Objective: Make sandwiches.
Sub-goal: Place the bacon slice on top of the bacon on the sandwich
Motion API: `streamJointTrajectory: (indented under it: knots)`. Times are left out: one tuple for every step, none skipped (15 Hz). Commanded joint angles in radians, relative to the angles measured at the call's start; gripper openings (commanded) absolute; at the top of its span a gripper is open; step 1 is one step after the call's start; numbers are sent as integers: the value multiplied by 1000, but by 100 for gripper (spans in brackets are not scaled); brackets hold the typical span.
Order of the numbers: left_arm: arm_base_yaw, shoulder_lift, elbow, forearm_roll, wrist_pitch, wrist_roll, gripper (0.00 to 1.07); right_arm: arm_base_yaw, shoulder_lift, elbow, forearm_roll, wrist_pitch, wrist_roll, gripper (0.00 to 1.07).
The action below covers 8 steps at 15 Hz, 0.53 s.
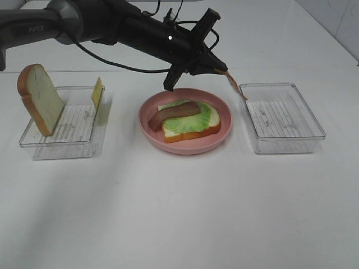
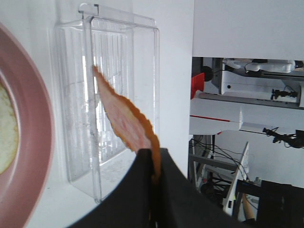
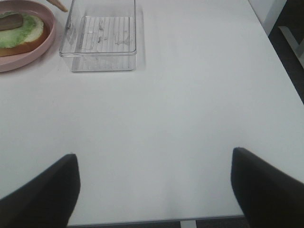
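Observation:
On the pink plate lies a white bread slice with a green lettuce leaf and a brown bacon strip on top. My left gripper reaches across above the plate's far right rim, shut on a second bacon strip that hangs between the plate and the right tray. The left wrist view shows this strip clamped between the shut fingers. My right gripper is open and empty over bare table. The stack also shows in the right wrist view.
A clear tray at the left holds an upright bread slice and a yellow cheese slice. A clear tray right of the plate holds nothing; it also shows in both wrist views.

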Motion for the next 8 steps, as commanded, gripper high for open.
streamJointTrajectory:
  knots:
    - [-5,6,-2,118,37,-50,0,-5,-30,4,-4,-10,-7,85]
    - [-5,6,-2,197,64,-100,0,-5,-30,4,-4,-10,-7,85]
    - [-4,6,-2,284,90,-146,0,-5,-30,4,-4,-10,-7,85]
    - [-4,5,-2,320,101,-162,0,-5,-30,4,-4,-10,-7,85]
    - [-2,5,-2,459,152,-219,0,-5,-30,4,-4,-10,-7,85]
    - [-2,5,-2,477,162,-232,0,-5,-30,4,-4,-10,-7,85]
    - [-2,5,-2,509,174,-240,0,-5,-30,4,-4,-10,-7,85]
    - [-2,3,-2,521,180,-241,0,-5,-30,4,-4,-10,-7,85]
